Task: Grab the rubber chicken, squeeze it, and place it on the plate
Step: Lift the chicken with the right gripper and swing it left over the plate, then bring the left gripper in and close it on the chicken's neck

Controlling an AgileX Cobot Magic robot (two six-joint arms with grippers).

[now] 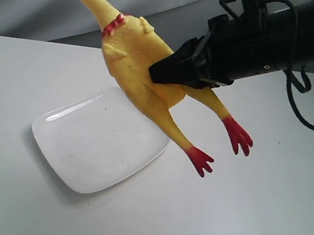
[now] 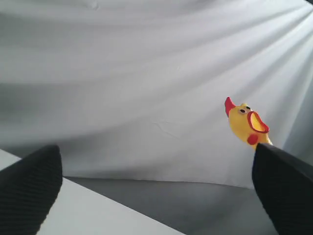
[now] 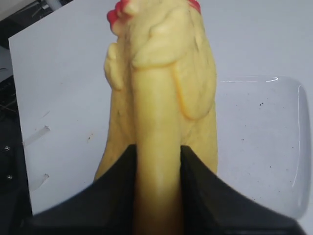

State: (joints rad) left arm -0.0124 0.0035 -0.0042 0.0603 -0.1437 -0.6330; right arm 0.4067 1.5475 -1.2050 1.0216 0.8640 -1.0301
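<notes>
Yellow rubber is pinched between the right jaws. The chicken [image 1: 132,62] is clamped across its lower body and held in the air above one edge of the plate [image 1: 82,154]. Its neck is tilted up and away, and its red feet hang toward the bench [image 1: 259,223]. The left jaws are spread apart and empty; the chicken's head is seen beyond them in the left wrist view.

The step in hand is judged to be the squeeze, with placement to follow. Pressure is best applied to the soft belly, not the thin neck, so that the toy is not twisted out. For placement, the body should be lowered along the plate's diagonal and released only once it is supported there.

Counted: one chicken, one plate, two sets of jaws.
</notes>
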